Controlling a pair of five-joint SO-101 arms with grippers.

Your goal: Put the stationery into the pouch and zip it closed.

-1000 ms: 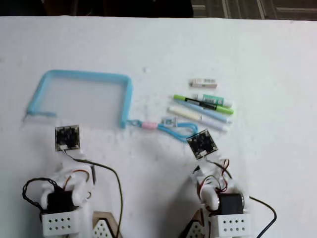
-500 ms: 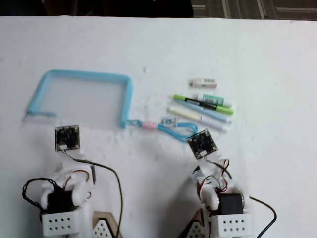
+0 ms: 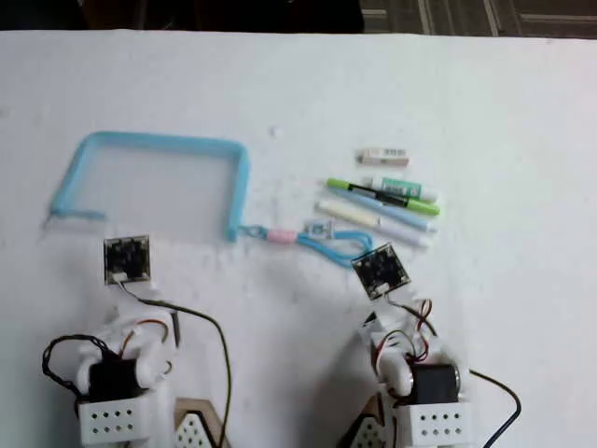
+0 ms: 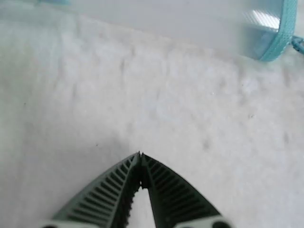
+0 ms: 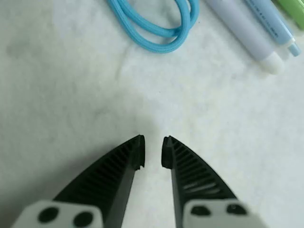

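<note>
A clear pouch (image 3: 159,187) with a blue zip edge lies flat on the left of the white table. Its blue cord loop (image 3: 331,243) with a pink bead trails to the right. Beside the loop lie a green marker (image 3: 382,196), a pale blue pen (image 3: 392,211) and a white pen (image 3: 368,220), with a small eraser (image 3: 383,156) behind them. My left gripper (image 4: 140,156) is shut and empty, just short of the pouch's near edge (image 4: 274,42). My right gripper (image 5: 152,145) is slightly open with nothing in it, a short way from the cord loop (image 5: 156,26) and the pale blue pen (image 5: 249,33).
The white cloth-covered table (image 3: 485,103) stretches wide behind and to the right of the items. Both arm bases (image 3: 117,392) stand at the near edge, with a dark cable (image 3: 219,345) running between them.
</note>
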